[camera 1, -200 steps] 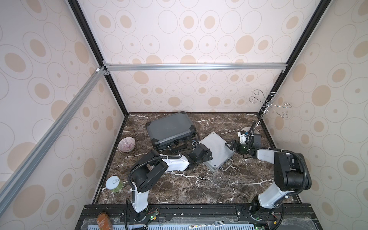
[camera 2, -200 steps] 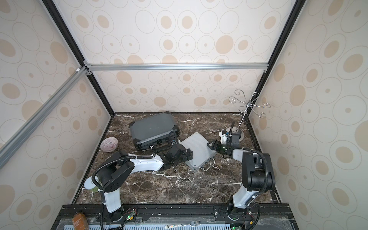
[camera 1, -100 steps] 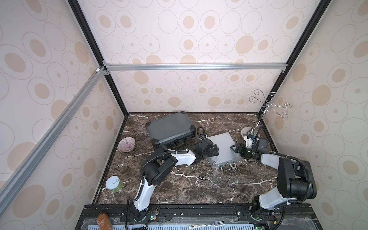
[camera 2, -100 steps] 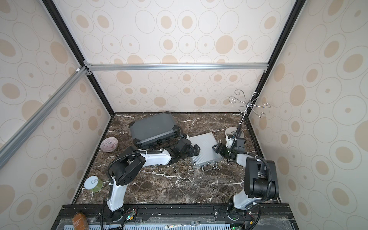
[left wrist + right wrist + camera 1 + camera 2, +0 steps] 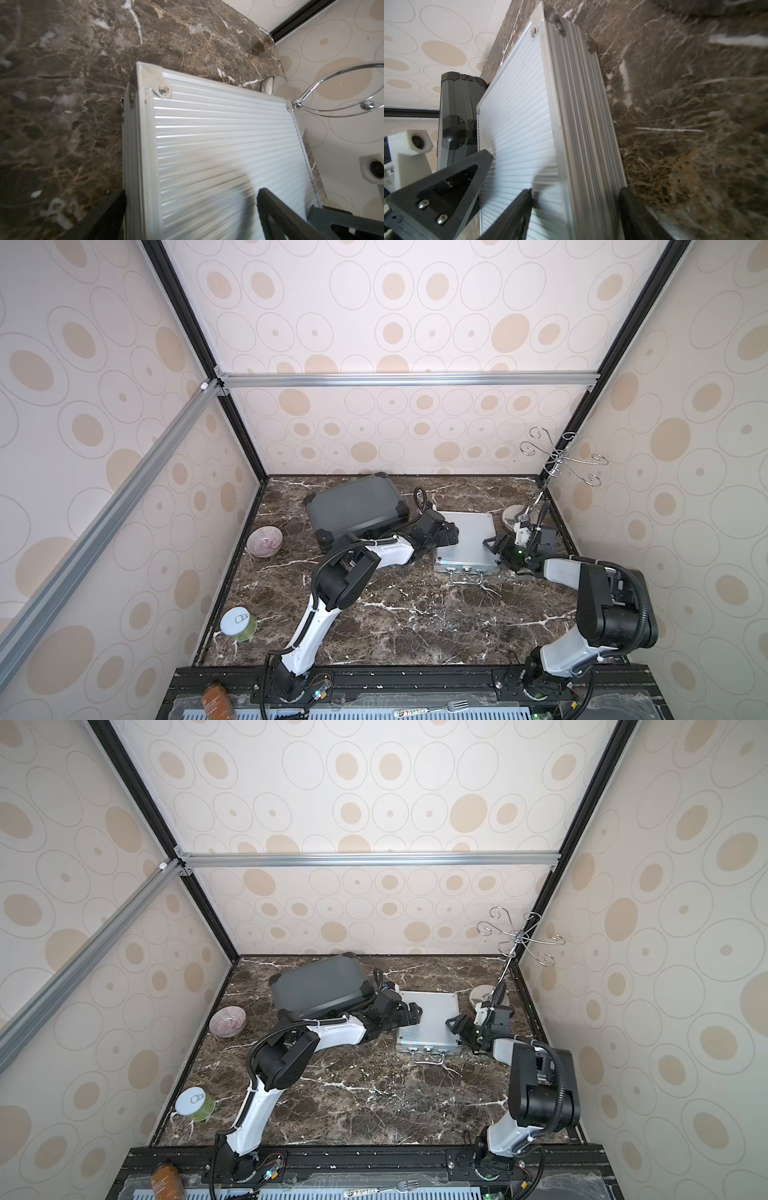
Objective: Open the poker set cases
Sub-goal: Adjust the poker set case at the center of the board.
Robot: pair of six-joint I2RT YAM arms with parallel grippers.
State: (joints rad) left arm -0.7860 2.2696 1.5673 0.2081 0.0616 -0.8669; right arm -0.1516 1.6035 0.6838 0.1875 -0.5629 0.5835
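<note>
We see both poker set cases lying flat and shut on the marble surface [image 5: 415,614]. The dark grey case [image 5: 357,510] sits toward the back wall. The ribbed silver case [image 5: 467,543] lies just beside its right front corner, with its latches and wire handle [image 5: 466,580] facing the front edge. The left claw [image 5: 453,534] is at the silver case's left side with its jaws spread wide. In the left wrist view one finger [image 5: 278,216] hangs over the ribbed lid and throws a shadow on it, and we see nothing clamped between the jaws. The right claw [image 5: 496,551] is at the opposite side of the same case, its jaws partly apart around that edge. In the right wrist view one finger [image 5: 512,212] lies over the lid and the other sits low against the side wall. We cannot tell whether they squeeze the case or only bracket it. Well apart from the cases, a pinkish bowl [image 5: 264,542] rests by the left wall, a white-lidded jar [image 5: 238,623] stands nearer the front, and a chrome hook stand [image 5: 557,456] occupies the back right corner.
</note>
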